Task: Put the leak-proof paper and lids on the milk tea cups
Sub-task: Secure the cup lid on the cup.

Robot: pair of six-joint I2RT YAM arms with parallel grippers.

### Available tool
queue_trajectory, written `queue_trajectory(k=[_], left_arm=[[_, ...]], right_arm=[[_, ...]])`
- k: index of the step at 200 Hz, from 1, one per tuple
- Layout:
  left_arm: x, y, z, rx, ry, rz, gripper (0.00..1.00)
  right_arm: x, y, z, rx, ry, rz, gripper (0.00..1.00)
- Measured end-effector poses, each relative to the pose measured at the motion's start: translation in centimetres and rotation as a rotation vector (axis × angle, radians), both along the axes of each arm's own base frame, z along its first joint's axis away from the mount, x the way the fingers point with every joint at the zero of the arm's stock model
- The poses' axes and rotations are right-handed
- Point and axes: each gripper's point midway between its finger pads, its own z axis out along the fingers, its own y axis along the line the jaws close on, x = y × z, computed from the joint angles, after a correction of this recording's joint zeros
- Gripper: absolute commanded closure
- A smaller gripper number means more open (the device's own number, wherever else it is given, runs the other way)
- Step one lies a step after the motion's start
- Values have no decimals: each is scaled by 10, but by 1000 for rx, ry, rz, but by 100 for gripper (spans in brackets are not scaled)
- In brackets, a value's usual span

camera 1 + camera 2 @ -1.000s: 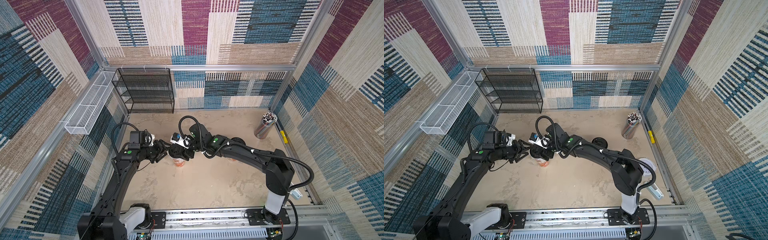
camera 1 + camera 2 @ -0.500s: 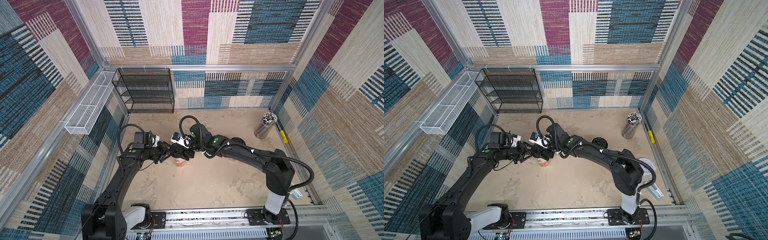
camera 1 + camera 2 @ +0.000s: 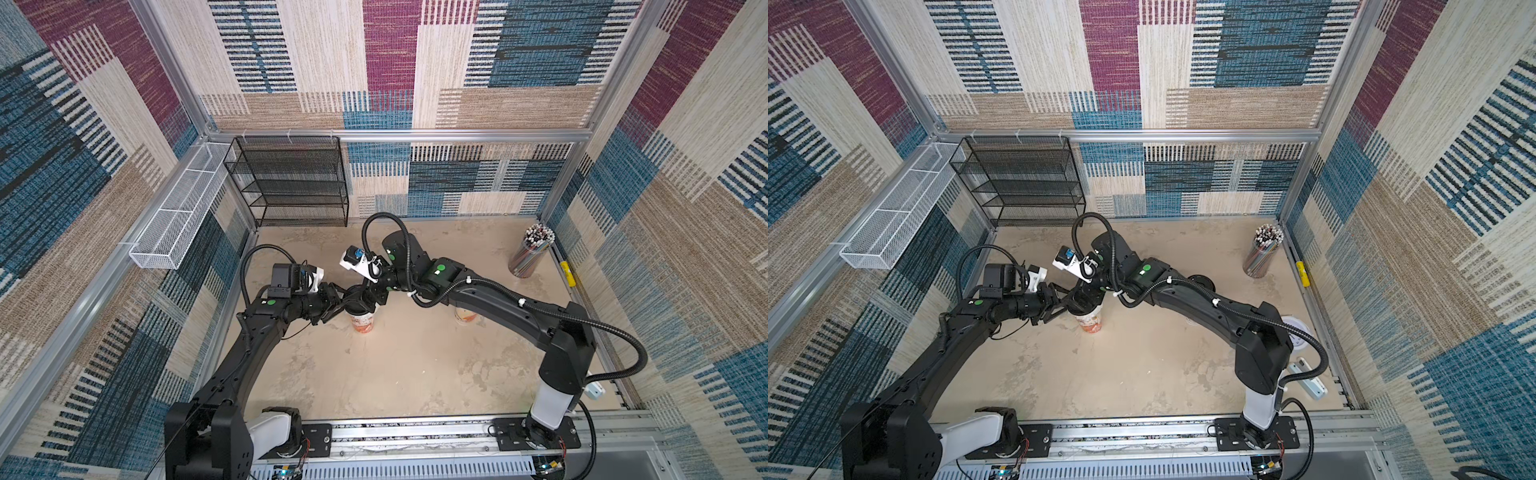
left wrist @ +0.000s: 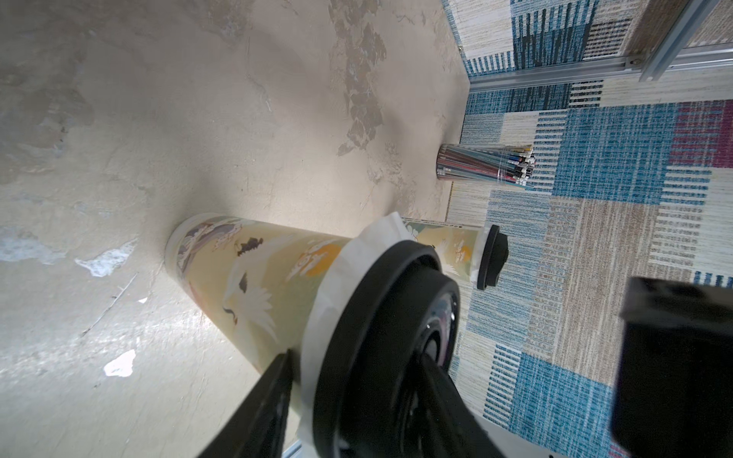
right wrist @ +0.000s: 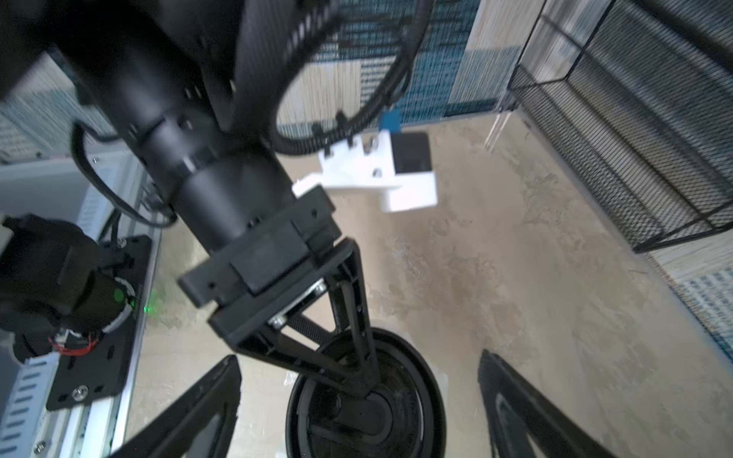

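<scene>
A: At mid-table, what are the arm poses?

B: Both meet at the cup [image 3: 363, 323], which stands upright on the table [image 3: 395, 374]. The left arm [image 3: 253, 340] rises from its base with the forearm about level and the wrist aimed sideways at the cup top. The right arm [image 3: 503, 300] stretches across from the other side, wrist tipped down over the same cup.

A: Left fingers?

B: The left gripper [image 4: 355, 355] is narrowed onto the edge of the lid [image 4: 377, 317]. One finger lies across the lid top. The other sits against the cup wall, just under the paper [image 4: 337, 277]. It reads as a pinch on the lid rim.

A: Right?

B: The right gripper [image 5: 359, 355] is spread wide. Its fingers [image 5: 198, 412] sit either side of the lid, clear of it, holding nothing.

A: Where's the paper?

B: Over the cup mouth, under the black lid, with its pleated edge hanging down round the rim. The far cup [image 4: 440, 244] stands beyond and is capped the same way, with a white paper ring under the far lid [image 4: 492, 255]. In a top view it is partly hidden by the right arm.
</scene>
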Motion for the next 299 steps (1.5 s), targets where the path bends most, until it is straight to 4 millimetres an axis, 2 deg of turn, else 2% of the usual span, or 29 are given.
queue_trajectory(k=[13,27,40,79,104,164,201,299], left_arm=[[0,0,0,0,1,0,49],[0,0,0,0,1,0,48],[0,0,-1,0,1,0,49],[0,0,0,0,1,-3,49],[0,0,0,1,5,-4,49],[0,0,-1,4,3,-8,49],[0,0,0,3,4,-8,49],[1,0,-3,3,-2,-8,49]], right_arm=[[0,-5,17,52,30,-39,22],[1,-13,23,93,103,-114,30],[0,-23,16,102,201,-202,37],[-8,-46,-24,84,498,-406,44],[-19,-56,-51,41,614,-461,46],[-18,-56,-83,-11,684,-510,48],[-16,-55,-95,-35,693,-522,49],[-18,-50,-112,-56,741,-530,53]])
